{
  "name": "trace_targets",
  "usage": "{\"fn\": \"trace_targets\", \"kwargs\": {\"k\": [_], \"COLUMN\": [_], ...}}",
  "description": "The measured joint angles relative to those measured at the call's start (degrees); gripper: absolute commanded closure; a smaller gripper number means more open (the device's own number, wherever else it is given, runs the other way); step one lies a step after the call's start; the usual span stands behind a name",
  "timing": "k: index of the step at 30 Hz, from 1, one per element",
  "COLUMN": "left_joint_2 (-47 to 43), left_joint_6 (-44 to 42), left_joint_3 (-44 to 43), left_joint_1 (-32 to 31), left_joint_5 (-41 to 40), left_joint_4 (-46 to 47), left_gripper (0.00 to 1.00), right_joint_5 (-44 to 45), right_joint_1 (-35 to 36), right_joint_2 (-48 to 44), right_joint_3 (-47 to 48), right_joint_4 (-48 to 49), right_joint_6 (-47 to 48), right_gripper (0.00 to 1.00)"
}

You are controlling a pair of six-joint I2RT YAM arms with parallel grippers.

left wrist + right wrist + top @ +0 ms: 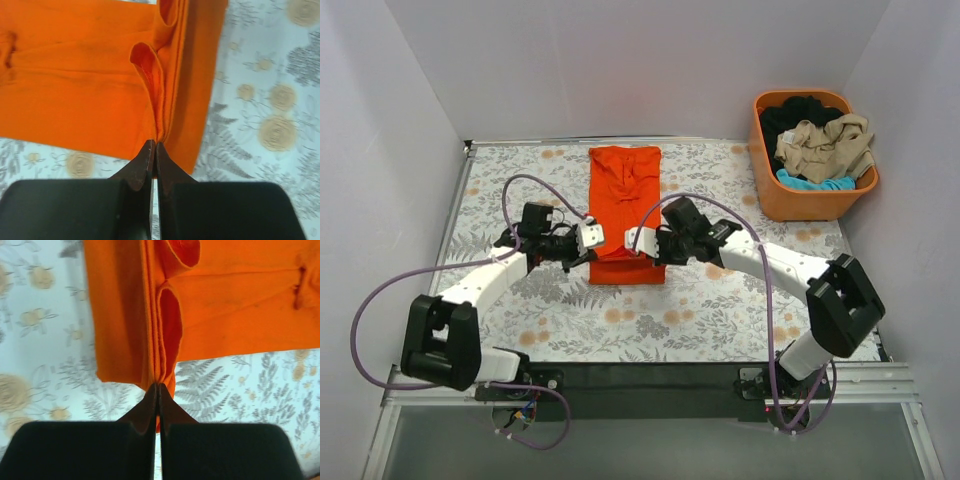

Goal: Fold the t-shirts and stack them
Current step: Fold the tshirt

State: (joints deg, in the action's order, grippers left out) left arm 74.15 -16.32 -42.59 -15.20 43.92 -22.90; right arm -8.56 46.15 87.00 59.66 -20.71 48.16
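An orange t-shirt [624, 200] lies as a long narrow strip in the middle of the table, collar at the far end. Its near hem is lifted off the cloth. My left gripper [597, 238] is shut on the hem's left corner, with the bunched orange edge [159, 131] pinched at its tips. At the hem's right corner my right gripper [632, 241] is likewise shut on the gathered orange fabric [161, 375]. Beige [828, 143], black [798, 111] and turquoise [812, 183] t-shirts lie heaped in the basket.
An orange plastic basket [768, 185] stands at the far right of the table. The table carries a floral-patterned cover [650, 320]. White walls close in the left, back and right sides.
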Motion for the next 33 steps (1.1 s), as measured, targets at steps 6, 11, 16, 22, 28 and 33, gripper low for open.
{"fn": "trace_targets", "kwargs": {"k": [6, 11, 16, 22, 28, 33], "left_joint_2": [8.98, 17.49, 24.92, 31.45, 35.52, 38.10], "left_joint_6": [2.19, 4.22, 5.53, 6.71, 7.61, 10.93], "left_joint_3": [-5.64, -11.30, -16.79, -21.24, -23.93, -25.68], "left_joint_1": [1.97, 2.60, 3.93, 5.35, 6.03, 6.36], "left_joint_5": [-0.61, -1.57, -2.38, -3.21, -4.61, -7.58], "left_joint_4": [7.02, 11.32, 14.84, 17.88, 19.65, 20.76], "left_gripper": [1.00, 1.00, 1.00, 1.00, 0.79, 0.61], "right_joint_5": [-0.68, -1.03, -1.79, -2.54, -2.47, -0.92], "right_joint_1": [-4.61, -7.69, -10.32, -11.93, -12.61, -12.90], "right_joint_2": [8.33, 15.34, 22.25, 29.11, 34.53, 36.61], "right_joint_3": [10.03, 17.31, 23.63, 30.82, 36.94, 38.40], "right_joint_4": [-0.35, -0.37, -0.42, -0.59, -0.61, -1.09], "right_joint_6": [3.34, 5.86, 7.87, 9.25, 9.27, 8.98], "right_gripper": [0.99, 0.99, 0.99, 0.99, 0.67, 0.49]}}
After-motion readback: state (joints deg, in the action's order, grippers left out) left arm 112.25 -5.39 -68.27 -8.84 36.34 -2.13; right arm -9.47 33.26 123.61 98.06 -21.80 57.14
